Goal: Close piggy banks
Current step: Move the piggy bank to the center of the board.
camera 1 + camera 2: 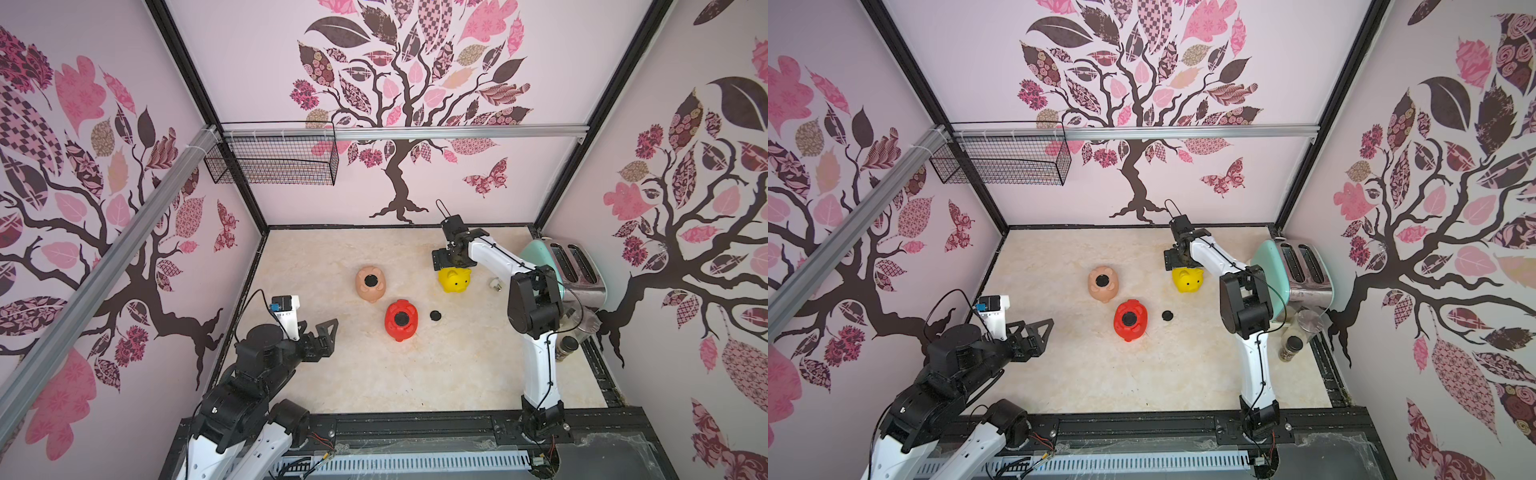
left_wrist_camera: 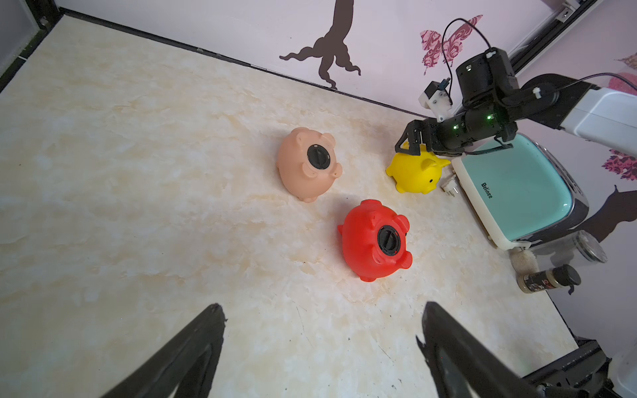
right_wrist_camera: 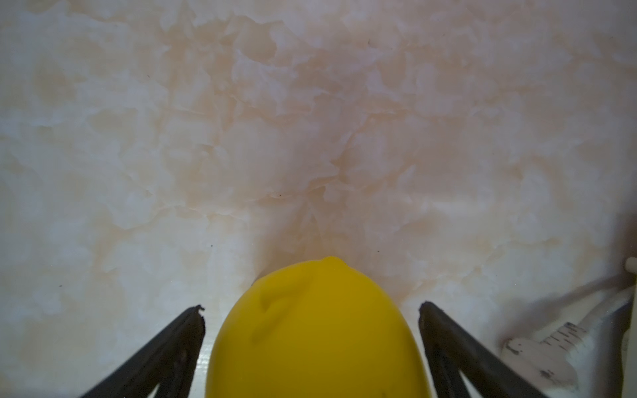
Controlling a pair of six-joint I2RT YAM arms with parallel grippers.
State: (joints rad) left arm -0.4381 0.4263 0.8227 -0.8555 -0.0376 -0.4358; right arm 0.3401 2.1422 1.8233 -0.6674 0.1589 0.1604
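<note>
Yellow piggy bank (image 1: 455, 280) upright on worktop (image 1: 332, 374), directly between spread, released jaws of right claw (image 3: 312, 306); long axis seemingly along the gap; left claw (image 2: 321, 306) released, well apart.

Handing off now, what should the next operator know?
Left gripper: jaws open, empty, away from the pigs.
Right gripper: jaws open, straddling the upright yellow plastic piggy bank, not gripping.
Done: peach-pink plastic piggy bank and red plastic piggy bank lie belly-up, black plugs fitted.
To do: loose black round plug lies beside the red one; yellow's belly hidden, likely unplugged.
</note>
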